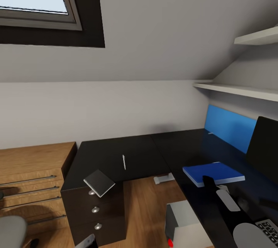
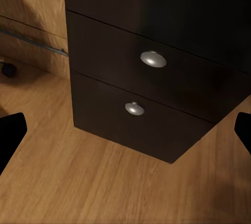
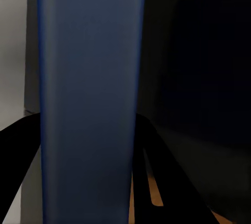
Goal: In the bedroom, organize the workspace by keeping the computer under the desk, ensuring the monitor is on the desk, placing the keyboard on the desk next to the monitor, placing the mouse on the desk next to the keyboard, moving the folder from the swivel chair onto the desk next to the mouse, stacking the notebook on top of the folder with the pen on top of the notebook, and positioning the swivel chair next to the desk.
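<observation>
Two stacking steps left, by the look of it: notebook onto folder, then pen onto notebook.

Already on the large L-shaped black-topped desk (image 1: 116,155): flat bright blue folder with a thin white edge (image 1: 213,173), on the desk's right wing, just in front of the thin black flat-screen monitor (image 1: 264,155). Beside it on the same wing, nearer the camera, the slim dark-keyed keyboard (image 1: 269,226). Under that wing, the small light grey boxy computer tower (image 1: 183,221).

Right gripper (image 3: 86,172) straddles a blue band, probably the folder's edge; cannot tell whether pinching or merely around it.

Left gripper (image 2: 125,130) spread wide and empty, low beside the desk's dark three-drawer unit (image 2: 157,78).

Next, probably: reach for the thin grey rectangular notebook (image 1: 99,182), perched tilted on the desk's near left corner and overhanging the drawers. Calls for a careful pinch on the jutting edge to avoid tipping it off. Farther in on that wing, well apart from the folder, lies the thin pale pen (image 1: 124,162).

All three desk drawers shut, contents hidden. Same for the low light-wood cabinet (image 1: 31,174) left of the desk.
</observation>
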Motion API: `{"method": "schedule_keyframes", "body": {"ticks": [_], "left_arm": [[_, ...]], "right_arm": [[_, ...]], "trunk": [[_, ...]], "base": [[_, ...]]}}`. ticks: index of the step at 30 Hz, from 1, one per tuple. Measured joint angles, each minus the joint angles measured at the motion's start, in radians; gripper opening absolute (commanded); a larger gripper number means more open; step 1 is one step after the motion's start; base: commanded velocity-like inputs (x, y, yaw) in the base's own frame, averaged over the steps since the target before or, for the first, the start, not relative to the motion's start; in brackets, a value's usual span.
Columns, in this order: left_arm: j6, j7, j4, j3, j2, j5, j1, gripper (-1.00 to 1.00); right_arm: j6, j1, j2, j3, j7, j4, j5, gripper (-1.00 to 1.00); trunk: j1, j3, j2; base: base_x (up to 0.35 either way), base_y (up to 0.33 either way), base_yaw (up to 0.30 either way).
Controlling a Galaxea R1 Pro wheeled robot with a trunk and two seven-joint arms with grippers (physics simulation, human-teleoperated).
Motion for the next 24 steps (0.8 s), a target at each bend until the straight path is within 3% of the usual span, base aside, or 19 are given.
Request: {"method": "schedule_keyframes", "body": {"ticks": [24], "left_arm": [[0.001,0.000,0.002,0.000,-0.002,0.000,0.000,1.00]], "right_arm": [[-0.001,0.000,-0.001,0.000,0.011,0.000,0.000,-1.00]], "trunk": [[0.092,-0.075,-0.168]], "base": [[0.000,0.000,0.000]]}}
